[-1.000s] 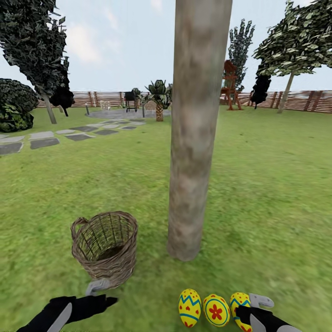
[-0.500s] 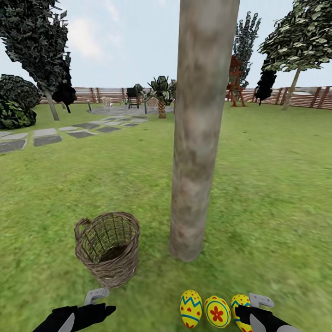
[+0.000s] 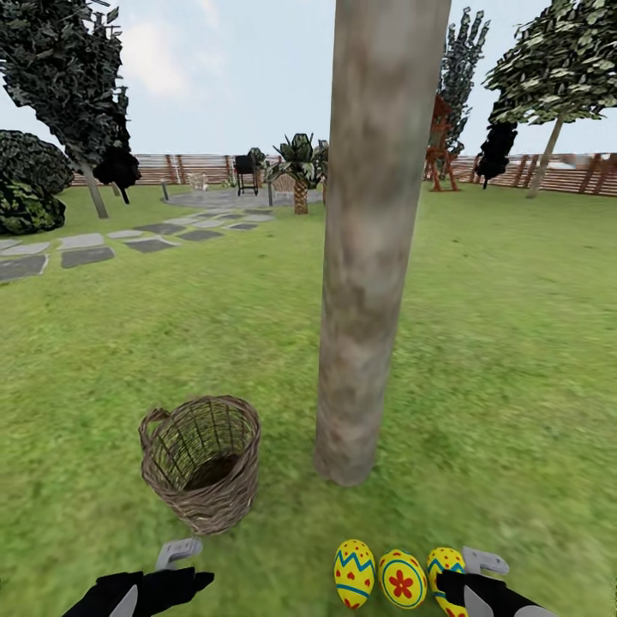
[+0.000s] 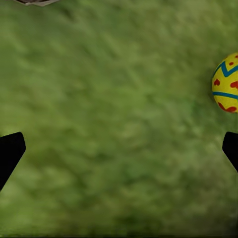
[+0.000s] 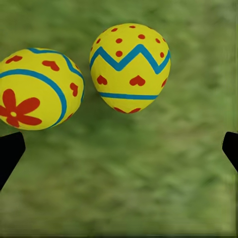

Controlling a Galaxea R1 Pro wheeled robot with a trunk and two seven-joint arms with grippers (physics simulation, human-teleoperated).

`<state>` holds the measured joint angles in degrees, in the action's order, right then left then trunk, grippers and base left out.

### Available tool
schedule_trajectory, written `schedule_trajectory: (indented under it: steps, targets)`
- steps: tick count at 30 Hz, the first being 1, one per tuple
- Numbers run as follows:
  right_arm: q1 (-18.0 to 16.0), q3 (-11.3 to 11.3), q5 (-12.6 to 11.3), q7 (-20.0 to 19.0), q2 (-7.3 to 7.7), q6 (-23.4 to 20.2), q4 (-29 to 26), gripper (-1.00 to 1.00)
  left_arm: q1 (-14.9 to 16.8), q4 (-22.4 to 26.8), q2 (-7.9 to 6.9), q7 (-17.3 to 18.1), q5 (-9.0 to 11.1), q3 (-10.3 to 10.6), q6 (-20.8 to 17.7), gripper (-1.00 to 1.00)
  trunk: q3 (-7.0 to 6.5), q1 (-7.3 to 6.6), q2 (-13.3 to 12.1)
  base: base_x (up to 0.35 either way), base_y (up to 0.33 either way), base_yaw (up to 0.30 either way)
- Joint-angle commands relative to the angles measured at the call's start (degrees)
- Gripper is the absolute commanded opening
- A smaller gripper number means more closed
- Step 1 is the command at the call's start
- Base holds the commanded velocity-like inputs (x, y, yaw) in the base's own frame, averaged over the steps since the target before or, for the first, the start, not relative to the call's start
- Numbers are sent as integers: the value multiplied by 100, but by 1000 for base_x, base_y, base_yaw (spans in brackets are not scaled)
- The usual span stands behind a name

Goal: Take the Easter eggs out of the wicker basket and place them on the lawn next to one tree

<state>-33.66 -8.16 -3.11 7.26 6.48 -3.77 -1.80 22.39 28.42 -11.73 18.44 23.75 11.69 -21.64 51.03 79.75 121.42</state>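
The lawn (image 3: pixel 506 360) is short, mottled green grass running back to a wooden fence (image 3: pixel 193 167). Grey stepping stones (image 3: pixel 86 255) curve off toward a paved circle beside a short palm (image 3: pixel 299 171). Dark trees (image 3: pixel 73 77) and a bush (image 3: pixel 30 184) stand on the left side, a leafy tree (image 3: pixel 561 68) and a reddish play tower (image 3: pixel 439 146) far off on the right.

The tree (image 3: pixel 373 240), a thick pale trunk, rises from the grass in the middle; its top is cut off by the frame. The basket (image 3: pixel 203 463) stands upright on the grass just beside the trunk; its inside looks empty, though the bottom is dark. The three eggs (image 3: pixel 401 578) lie in a row on the grass near the foot of the trunk, close together. The rightmost egg (image 3: pixel 444 570) is partly hidden by the right end effector (image 3: pixel 476 578), which hangs just beside it.

In the right wrist view, the flower egg (image 5: pixel 34 89) is cut off at the edge and a zigzag egg (image 5: pixel 131 67) lies beside it; the finger tips sit at the far edges, spread wide, holding nothing. The left end effector (image 3: pixel 176 566) hovers low near the basket; its wrist view shows blurred grass, one egg (image 4: pixel 226 83) cut by the edge, and fingers (image 4: pixel 10 151) likewise wide apart and empty.
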Motion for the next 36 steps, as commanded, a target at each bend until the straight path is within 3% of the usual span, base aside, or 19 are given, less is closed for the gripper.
schedule_trajectory:
  steps: [1, 6, 11, 14, 18, 20, 26, 30, 36]
  targets:
    - [0, -10, -32, 11, 5, -26, -6, 100, 1, -16, -6, -7, 42, 26, -21, 100, -4, -24, -39, 0, 0, 0]
    - [3, -10, -40, 5, 16, -20, 49, 100, 1, -148, 7, -23, 42, 30, 189, 100, -47, -133, -240, 0, 0, 0]
    - [69, -10, -27, 4, -20, -16, 114, 100, 2, -502, 181, -24, 34, 37, 496, 100, -91, -243, -440, 0, 0, 0]
    - [82, -10, -24, 4, -11, 33, 117, 100, 1, -536, 194, -46, 34, 35, 569, 100, -117, -309, -561, 0, 0, 0]
    - [131, -10, -37, 8, -3, 376, 125, 100, 2, -628, 223, -298, 34, 35, 647, 100, -152, -397, -721, 0, 0, 0]
    - [159, -12, -40, 7, -6, 487, 120, 100, 1, -768, 293, -497, 32, 35, 896, 100, -169, -441, -801, 0, 0, 0]
    - [175, -17, -49, 8, -15, 484, 126, 100, 0, -1024, 392, -583, -222, 28, 1161, 100, -222, -573, -1042, 0, 0, 0]
    - [193, -13, -48, 10, -21, 488, 138, 100, 2, -1205, 416, -586, -265, 30, 1183, 100, -257, -661, -1202, 0, 0, 0]
    - [318, -12, -41, 8, -16, 541, 221, 100, 2, -1564, 515, -587, -289, 35, 1567, 100, -309, -792, -1443, 0, 0, 0]
